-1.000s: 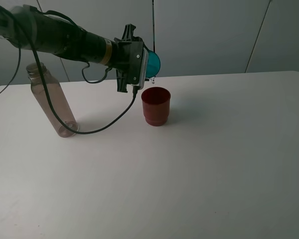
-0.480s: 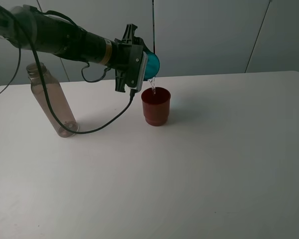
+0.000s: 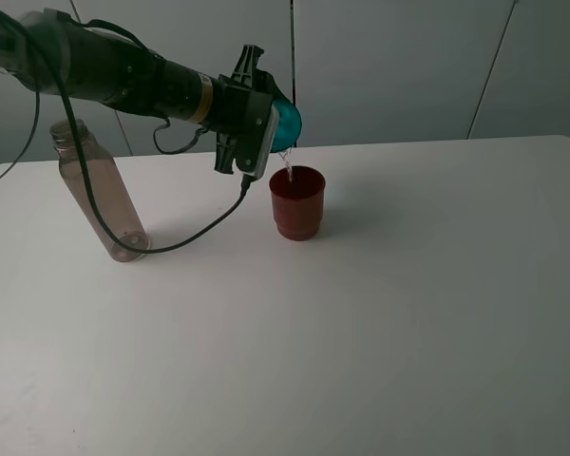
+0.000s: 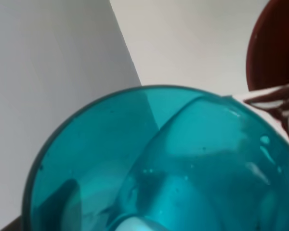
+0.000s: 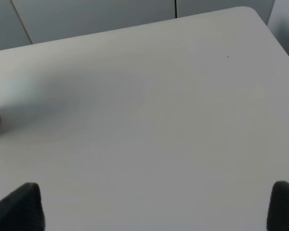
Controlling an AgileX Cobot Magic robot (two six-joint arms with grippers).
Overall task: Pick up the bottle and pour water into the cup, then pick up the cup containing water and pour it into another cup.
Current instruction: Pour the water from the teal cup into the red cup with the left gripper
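The cup (image 3: pixel 288 123) is clamped in the left gripper (image 3: pixel 264 133), tipped with its long axis near horizontal. Its mouth is turned down toward the red cup (image 3: pixel 296 201), which is set on the worktop (image 3: pixel 408 313) just beneath the lip. A thin stream of water (image 4: pixel 279 103) is passed between them. The bottle (image 3: pixel 97 190) is placed well apart. The right gripper (image 5: pixel 151 207), farther off, is spread wide and empty.

**Three views share the red cup (image 3: pixel 297 201)**

The high camera looks down on the whole table (image 3: pixel 380 313), red cup upper centre. The left wrist camera sits tight against the teal cup (image 4: pixel 159 168); the right wrist one skims the tabletop.
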